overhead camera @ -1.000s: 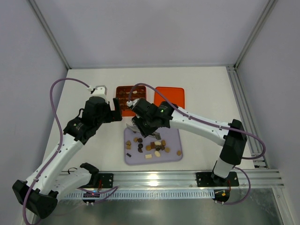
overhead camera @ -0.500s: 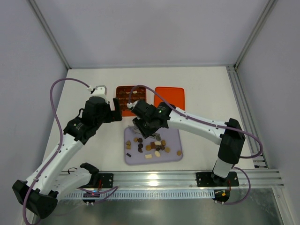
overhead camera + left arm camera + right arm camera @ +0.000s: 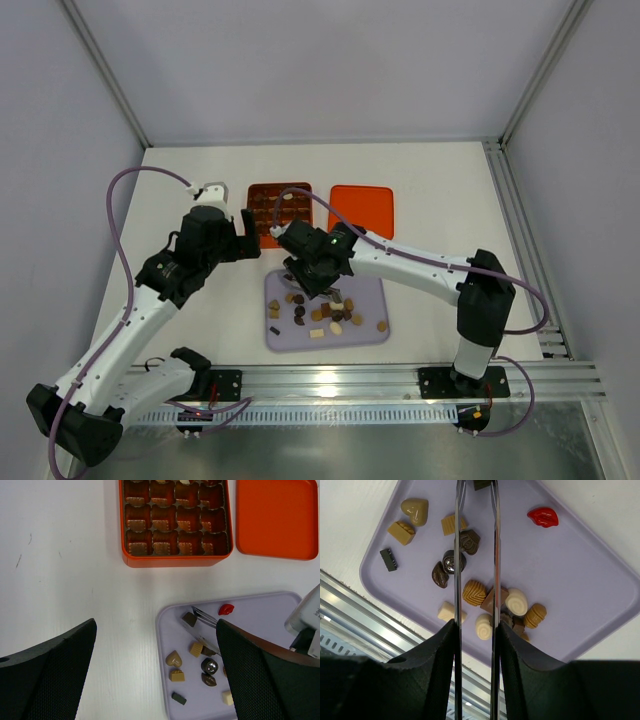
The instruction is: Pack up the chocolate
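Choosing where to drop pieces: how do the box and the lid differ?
The box is split into a grid of cells with brown liners; the lid is one plain flat surface. The box has upright walls; the lid has only a shallow edge. The box lies left of the lid, with a narrow gap between them. Both are orange and round-cornered, and both rest on the table beyond the tray.
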Robot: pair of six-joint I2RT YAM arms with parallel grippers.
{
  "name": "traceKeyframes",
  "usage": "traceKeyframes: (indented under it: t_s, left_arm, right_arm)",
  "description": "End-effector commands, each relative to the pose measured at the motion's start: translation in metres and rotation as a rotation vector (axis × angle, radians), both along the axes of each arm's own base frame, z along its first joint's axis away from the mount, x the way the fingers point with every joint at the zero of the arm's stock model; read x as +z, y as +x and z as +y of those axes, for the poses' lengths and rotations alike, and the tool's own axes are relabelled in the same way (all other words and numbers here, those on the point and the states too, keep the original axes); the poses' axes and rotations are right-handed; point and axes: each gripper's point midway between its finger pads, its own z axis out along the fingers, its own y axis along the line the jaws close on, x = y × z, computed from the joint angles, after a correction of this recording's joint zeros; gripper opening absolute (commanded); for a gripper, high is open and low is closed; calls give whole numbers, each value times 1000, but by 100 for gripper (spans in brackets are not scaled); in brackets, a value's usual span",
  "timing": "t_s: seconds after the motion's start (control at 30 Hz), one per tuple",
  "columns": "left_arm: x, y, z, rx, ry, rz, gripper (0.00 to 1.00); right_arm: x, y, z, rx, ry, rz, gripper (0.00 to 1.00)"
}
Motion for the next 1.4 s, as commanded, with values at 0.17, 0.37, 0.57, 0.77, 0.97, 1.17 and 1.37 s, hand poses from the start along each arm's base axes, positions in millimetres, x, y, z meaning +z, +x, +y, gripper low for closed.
traceKeyframes:
  t_s: [0.17,0.37,0.57,0.77,0.97,1.17,1.37]
  left_arm:
    - [6,3,1,15,-17,-29,100]
    - [7,3,1,16,-19,-33,100]
    - [7,3,2,17,-18,-33,100]
    - [8,3,3,21,-18,-37,100]
    - [8,3,3,21,-17,-36,100]
    - [7,4,2,19,-17,-32,100]
    - [7,4,2,20,-15,-31,100]
  right_arm:
    - [2,5,11,-1,34,-25,32]
    - [13,7,9,-8,45,-36,26]
    - [49,20,-1,-35,99,-72,24]
    - [71,54,-17,-100,132,-116,25]
    - [90,115,-33,-212,194,-190,25]
    - [94,173,-34,-291,203,-245,24]
    - [77,213,-26,-329,170,-264,25]
